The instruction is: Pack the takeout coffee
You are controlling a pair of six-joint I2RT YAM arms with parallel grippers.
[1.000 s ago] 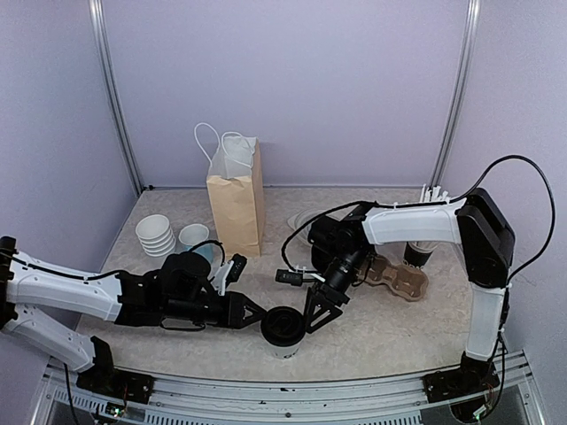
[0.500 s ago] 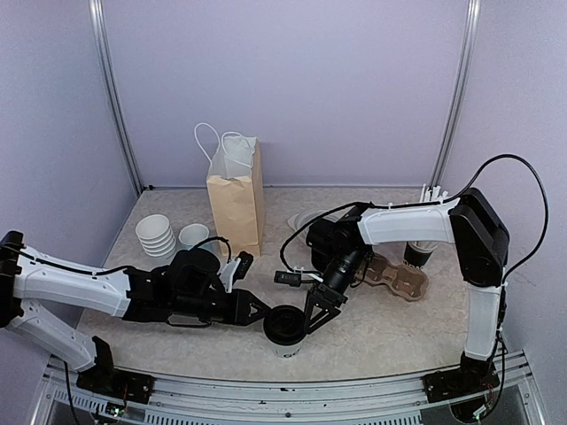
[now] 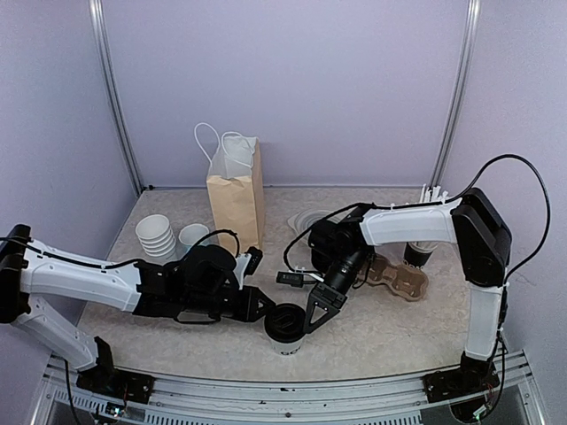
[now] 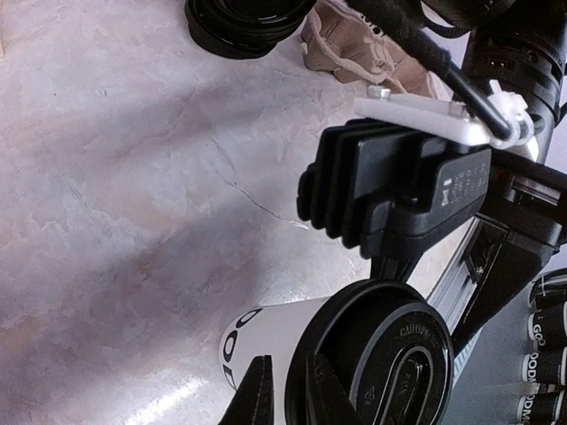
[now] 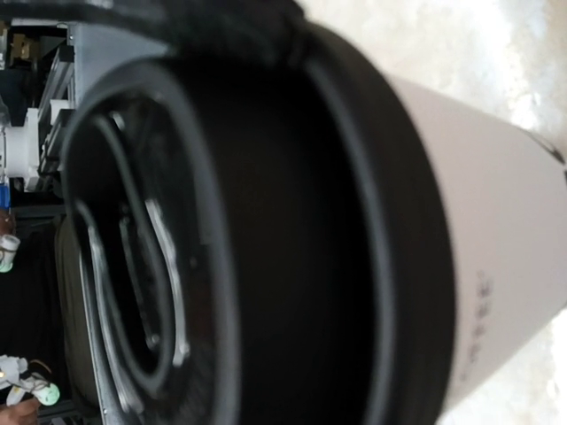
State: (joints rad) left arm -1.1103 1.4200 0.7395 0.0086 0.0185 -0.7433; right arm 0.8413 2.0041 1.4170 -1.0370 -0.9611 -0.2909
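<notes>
The takeout coffee (image 3: 285, 325), a white paper cup with a black lid, stands upright near the table's front edge. My left gripper (image 3: 264, 310) reaches it from the left. In the left wrist view its fingers (image 4: 257, 390) stand almost together at the lid (image 4: 399, 354), one over the white wall (image 4: 266, 332) and one over the lid's top, with the rim in the narrow gap. My right gripper (image 3: 311, 320) presses in from the right, fingers spread beside the lid. The right wrist view is filled by the lid (image 5: 292, 221) and cup wall (image 5: 496, 239); its own fingers are hidden there.
A brown paper bag (image 3: 237, 199) with white handles stands at the back. A stack of white cups (image 3: 155, 235) and a light-blue mug (image 3: 193, 235) sit left of it. A cardboard cup carrier (image 3: 399, 276) and a dark cup (image 3: 418, 252) lie to the right.
My left gripper has slid right until its tips reach the lid, and its jaws have narrowed. The right gripper has edged closer to the cup and narrowed too. The cup has stayed put.
</notes>
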